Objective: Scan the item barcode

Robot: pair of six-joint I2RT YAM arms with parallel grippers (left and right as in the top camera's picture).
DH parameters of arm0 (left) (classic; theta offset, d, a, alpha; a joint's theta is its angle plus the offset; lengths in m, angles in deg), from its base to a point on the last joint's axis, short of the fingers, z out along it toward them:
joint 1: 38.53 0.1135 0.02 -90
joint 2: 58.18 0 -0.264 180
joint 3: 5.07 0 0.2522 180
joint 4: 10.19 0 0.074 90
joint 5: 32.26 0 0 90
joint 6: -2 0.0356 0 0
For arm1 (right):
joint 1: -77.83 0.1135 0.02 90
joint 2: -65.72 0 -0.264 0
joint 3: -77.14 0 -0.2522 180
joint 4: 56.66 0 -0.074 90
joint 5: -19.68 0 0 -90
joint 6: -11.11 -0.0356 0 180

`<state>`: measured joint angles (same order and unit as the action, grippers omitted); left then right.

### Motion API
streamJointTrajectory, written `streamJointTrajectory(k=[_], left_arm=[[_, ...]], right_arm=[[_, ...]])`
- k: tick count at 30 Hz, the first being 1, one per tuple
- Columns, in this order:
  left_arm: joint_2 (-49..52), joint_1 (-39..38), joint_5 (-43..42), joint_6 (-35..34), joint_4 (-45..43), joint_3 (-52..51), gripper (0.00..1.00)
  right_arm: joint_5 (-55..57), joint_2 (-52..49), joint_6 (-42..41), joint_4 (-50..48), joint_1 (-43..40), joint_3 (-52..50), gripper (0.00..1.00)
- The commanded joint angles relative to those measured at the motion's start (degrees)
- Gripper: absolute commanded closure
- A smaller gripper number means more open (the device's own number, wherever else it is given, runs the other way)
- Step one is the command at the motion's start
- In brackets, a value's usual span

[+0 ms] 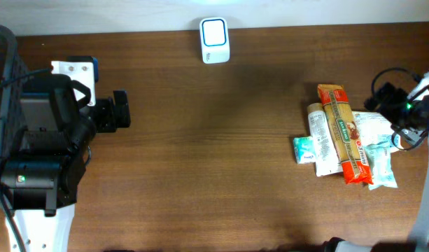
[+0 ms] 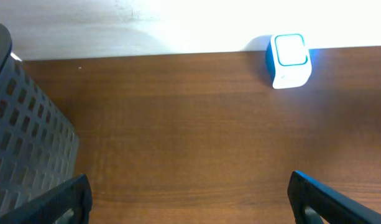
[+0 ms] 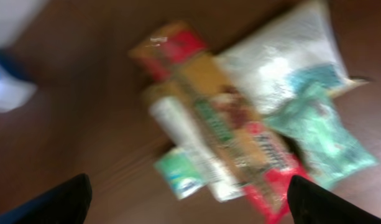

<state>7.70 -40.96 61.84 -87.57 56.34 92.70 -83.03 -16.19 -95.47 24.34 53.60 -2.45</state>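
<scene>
Right jaws: the right gripper (image 3: 184, 205) stands spread wide with nothing between its 2 dark fingertips (image 3: 56, 202), hanging above the pile of goods.
Thing below them: a long orange-and-red plastic packet of pasta (image 3: 230, 127) lies on top of the pile, just ahead of the jaws in the right wrist view, which is blurred.
Long axis: in the overhead view the pasta packet (image 1: 344, 133) runs from the far side of the table toward the near side, tilted slightly, so the jaws would need to close across its narrow width.
Neighbours: a white tube (image 1: 320, 140) lies touching its left side, a small teal-and-white box (image 1: 304, 149) beside that, and pale plastic bags with teal print (image 1: 379, 150) under its right side.
Left jaws: the left gripper (image 2: 190, 193) is also released and empty, well apart from the pile, beside a dark mesh basket (image 2: 22, 143).
Nearer arm: the right, by my judgement.
Scanner: a small white-and-blue barcode scanner (image 1: 214, 40) stands at the far table edge, between the 2 arms.
</scene>
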Motion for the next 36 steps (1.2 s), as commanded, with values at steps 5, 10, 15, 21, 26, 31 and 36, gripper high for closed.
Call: streamJointTrajectory(k=[5, 10, 15, 21, 26, 31, 36], left_arm=[[-0.35, 0.11, 0.42, 0.70, -0.13, 0.31, 0.01], [-0.33, 0.11, 0.42, 0.70, -0.13, 0.31, 0.01], [-0.35, 0.11, 0.42, 0.68, -0.13, 0.31, 0.01], [-0.35, 0.11, 0.42, 0.70, -0.13, 0.31, 0.01], [-0.35, 0.11, 0.42, 0.70, -0.13, 0.31, 0.01], [-0.35, 0.11, 0.42, 0.68, -0.13, 0.31, 0.01], [-0.35, 0.11, 0.42, 0.70, -0.13, 0.31, 0.01]], right_arm=[[-5.07, 22.29, 1.33, 1.79, 20.48, 1.81, 0.01], [-3.76, 24.96, 1.36, 4.20, 21.22, 1.81, 0.01], [-0.52, 25.68, 6.29, 3.87, 21.20, 1.20, 0.01], [4.81, 41.57, 10.23, -19.43, 21.22, -21.92, 0.01], [4.50, 58.80, 10.16, -50.82, 21.27, -53.33, 0.01], [6.56, 69.48, 10.19, -66.05, 23.89, -72.30, 0.01], [9.97, 75.71, 10.19, -67.54, 24.13, -80.37, 0.01]])
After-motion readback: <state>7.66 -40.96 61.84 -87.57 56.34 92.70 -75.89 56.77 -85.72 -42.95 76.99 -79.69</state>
